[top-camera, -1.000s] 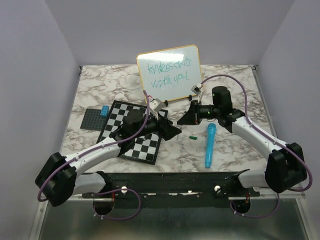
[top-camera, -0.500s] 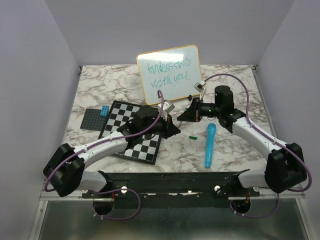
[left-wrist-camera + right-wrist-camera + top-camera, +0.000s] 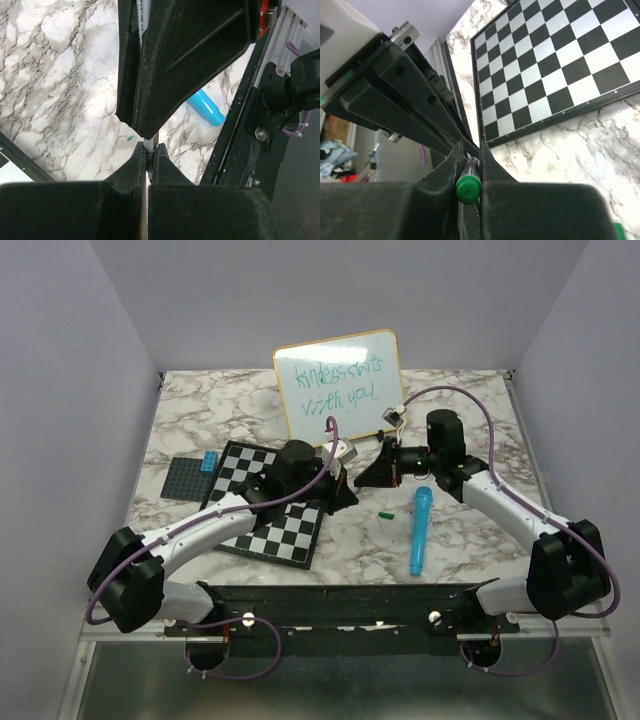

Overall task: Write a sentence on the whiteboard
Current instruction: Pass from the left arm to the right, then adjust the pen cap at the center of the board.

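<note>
Since a second ago the left jaws have been brought against the right jaws and closed; one green marker (image 3: 468, 189) is gripped by both. Uneven pulling could see it dropped. One cap (image 3: 385, 512), one blue toy microphone (image 3: 419, 530) and one checkered board (image 3: 290, 535) are counted on the bench (image 3: 200, 420); beyond, the sentence (image 3: 330, 375) is carried by one whiteboard (image 3: 385, 350).

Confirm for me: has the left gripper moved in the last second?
Yes. The body of the left gripper has swung right and toward the back over the black-and-white checkered board; its fingertips stay just off that board's right edge.
</note>
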Action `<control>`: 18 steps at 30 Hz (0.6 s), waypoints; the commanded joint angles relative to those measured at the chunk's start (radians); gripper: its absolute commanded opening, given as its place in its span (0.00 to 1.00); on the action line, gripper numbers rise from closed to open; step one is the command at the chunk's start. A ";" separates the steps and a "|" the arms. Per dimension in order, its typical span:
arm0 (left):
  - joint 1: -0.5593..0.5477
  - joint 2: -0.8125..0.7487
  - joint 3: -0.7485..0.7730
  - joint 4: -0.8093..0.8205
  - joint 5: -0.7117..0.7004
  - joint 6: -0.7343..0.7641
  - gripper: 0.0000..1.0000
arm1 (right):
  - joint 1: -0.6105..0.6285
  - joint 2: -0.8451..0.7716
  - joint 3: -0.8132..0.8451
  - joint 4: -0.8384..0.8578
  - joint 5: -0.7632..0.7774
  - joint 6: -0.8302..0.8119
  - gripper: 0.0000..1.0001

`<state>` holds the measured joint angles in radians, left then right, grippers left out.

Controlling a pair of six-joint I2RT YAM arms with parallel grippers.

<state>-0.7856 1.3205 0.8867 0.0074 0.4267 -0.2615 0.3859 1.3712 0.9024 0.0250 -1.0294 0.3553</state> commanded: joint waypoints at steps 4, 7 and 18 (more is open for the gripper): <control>0.009 -0.006 0.018 -0.028 -0.044 0.019 0.33 | 0.001 -0.006 0.029 -0.054 -0.008 -0.061 0.00; 0.019 -0.102 -0.049 0.040 -0.109 -0.001 0.66 | -0.050 -0.063 0.038 -0.095 0.122 -0.108 0.00; 0.008 -0.181 -0.287 0.306 -0.242 -0.712 0.88 | -0.343 -0.230 0.020 -0.145 0.410 -0.144 0.00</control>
<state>-0.7185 1.0367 0.6231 0.2058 0.2562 -0.5877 0.0967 1.1404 0.9092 -0.0799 -0.7006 0.2276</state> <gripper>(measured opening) 0.943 0.141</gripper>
